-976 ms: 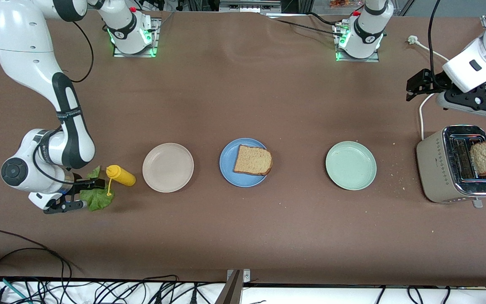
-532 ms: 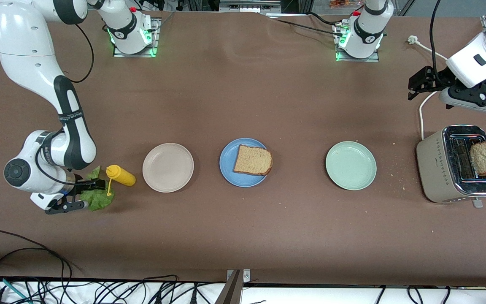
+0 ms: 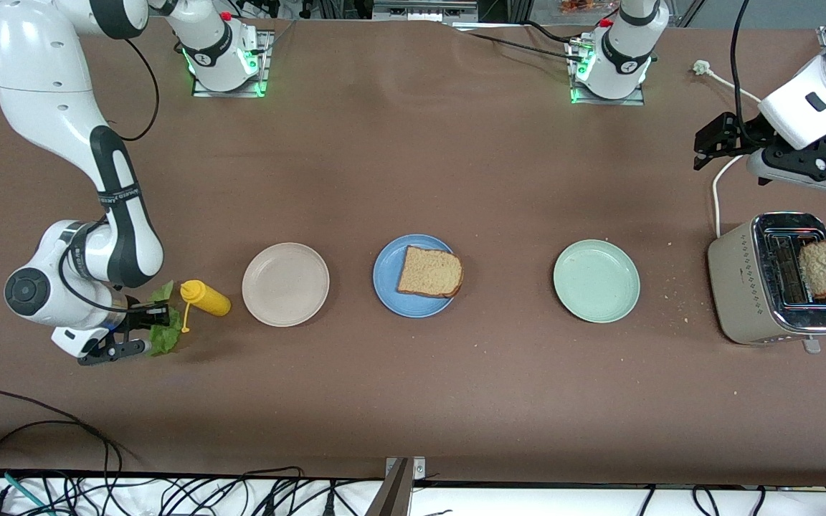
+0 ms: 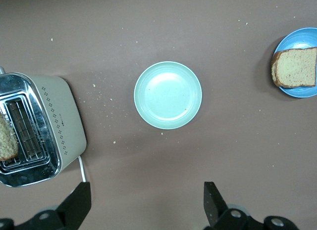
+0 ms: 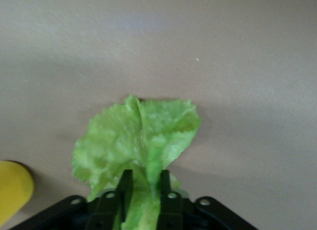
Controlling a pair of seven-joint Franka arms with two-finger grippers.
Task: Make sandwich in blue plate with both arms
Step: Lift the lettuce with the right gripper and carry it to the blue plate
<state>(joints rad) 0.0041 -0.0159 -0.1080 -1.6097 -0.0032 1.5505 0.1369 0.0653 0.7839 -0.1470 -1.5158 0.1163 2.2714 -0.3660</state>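
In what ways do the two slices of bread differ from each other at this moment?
The slice on the blue plate lies flat, while the slice in the toaster stands up out of a slot. The plate slice shows its whole face, roughly square; the toaster slice shows only its rounded upper part. The plate slice sits mid-table; the toaster slice is at the left arm's end. Both are brown bread with a darker crust.

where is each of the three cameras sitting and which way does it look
Front view: high across the table, facing both arms' bases; right pincer low on the lettuce, left pincer up near the toaster.
Left wrist view: looks straight down over the mint-green plate; its open fingertips show.
Right wrist view: close over the table; fingers pinch lettuce.
Shared: front and left wrist views both show the blue plate with bread.
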